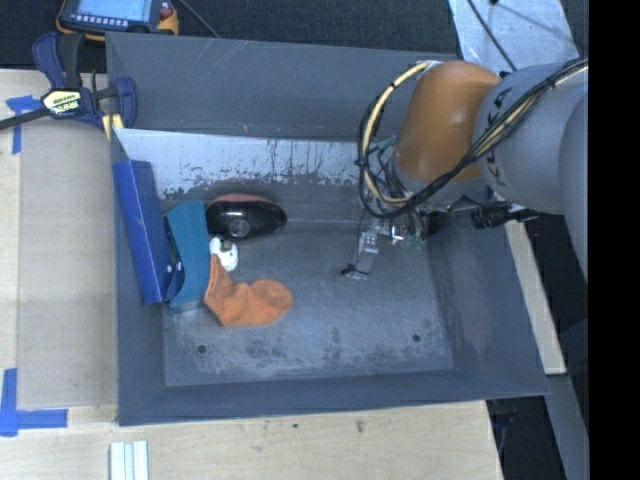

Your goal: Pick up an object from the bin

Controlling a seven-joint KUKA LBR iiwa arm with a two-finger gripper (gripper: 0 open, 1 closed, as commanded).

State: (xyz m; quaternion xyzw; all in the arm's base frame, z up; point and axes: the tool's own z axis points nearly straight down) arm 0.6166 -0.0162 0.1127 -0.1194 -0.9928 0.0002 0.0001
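Bin (380,318) holds orange cloth (250,303), black mouse (245,216).

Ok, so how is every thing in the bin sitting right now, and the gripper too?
gripper: low over bare floor of the bin, apart from every thing
blue board: leaning against the left wall
teal block: lying beside the blue board, touching it
black oval thing: lying flat near the back wall
small white thing: tucked against the teal block
orange cloth: crumpled on the floor

A dark surface (300,3) spans the frame's top. A screened handheld unit (108,8) lies upper left, a pale sheet (515,23) upper right.
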